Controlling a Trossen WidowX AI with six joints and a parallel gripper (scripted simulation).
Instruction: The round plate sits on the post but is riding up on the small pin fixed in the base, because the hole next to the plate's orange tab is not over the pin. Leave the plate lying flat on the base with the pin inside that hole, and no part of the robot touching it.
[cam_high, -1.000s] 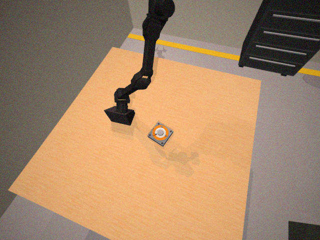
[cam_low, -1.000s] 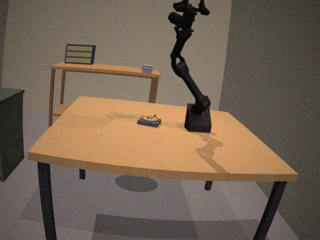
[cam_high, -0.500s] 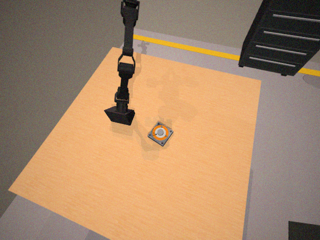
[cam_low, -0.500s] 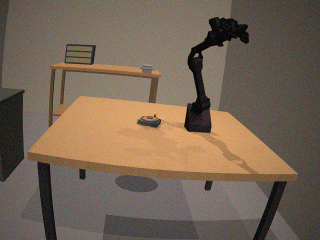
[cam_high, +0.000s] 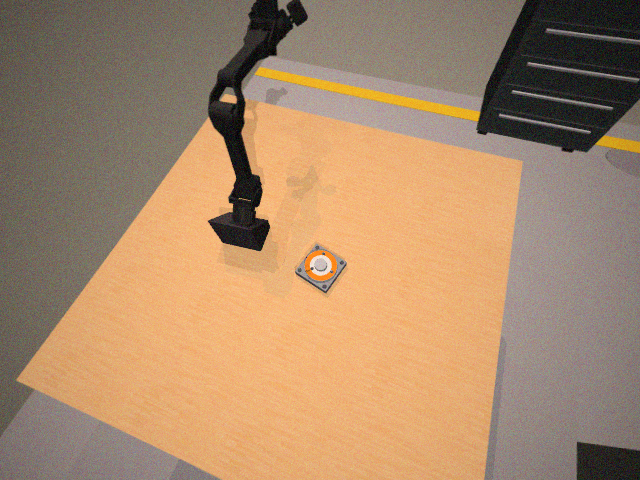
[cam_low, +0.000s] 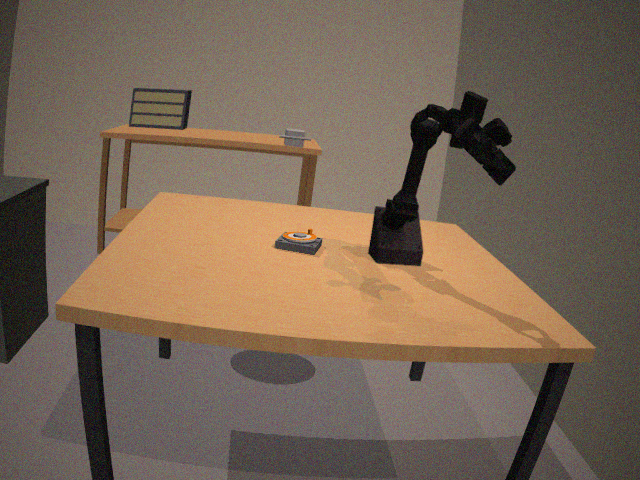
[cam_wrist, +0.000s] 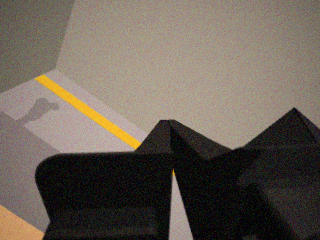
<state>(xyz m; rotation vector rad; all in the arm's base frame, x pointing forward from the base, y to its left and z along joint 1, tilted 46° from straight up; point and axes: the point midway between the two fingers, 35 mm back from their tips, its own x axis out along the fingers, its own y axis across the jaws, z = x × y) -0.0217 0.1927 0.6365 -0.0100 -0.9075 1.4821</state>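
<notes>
The round plate (cam_high: 334, 266) (cam_low: 285, 236), with an orange ring around a white one, sits around the grey post (cam_high: 320, 264) on the square grey base (cam_high: 329, 283) (cam_low: 297, 248). Its orange tab (cam_low: 310, 231) stands up at the plate's back right in the exterior view. The pin and the hole beside the tab cannot be made out, and the plate's tilt is too small to judge. My gripper (cam_low: 507, 175) (cam_wrist: 166, 127) is shut and empty. It is high up, beyond the arm's base and far from the plate, and touches nothing.
The arm's base (cam_high: 238, 232) (cam_low: 397, 250) stands on the table (cam_high: 361, 361) (cam_low: 206, 289) beside the square base. A dark drawer cabinet (cam_high: 563, 87) stands on the floor past the table. A shelf (cam_low: 232, 142) holding a small rack (cam_low: 157, 108) and a grey part (cam_low: 294, 136) is behind.
</notes>
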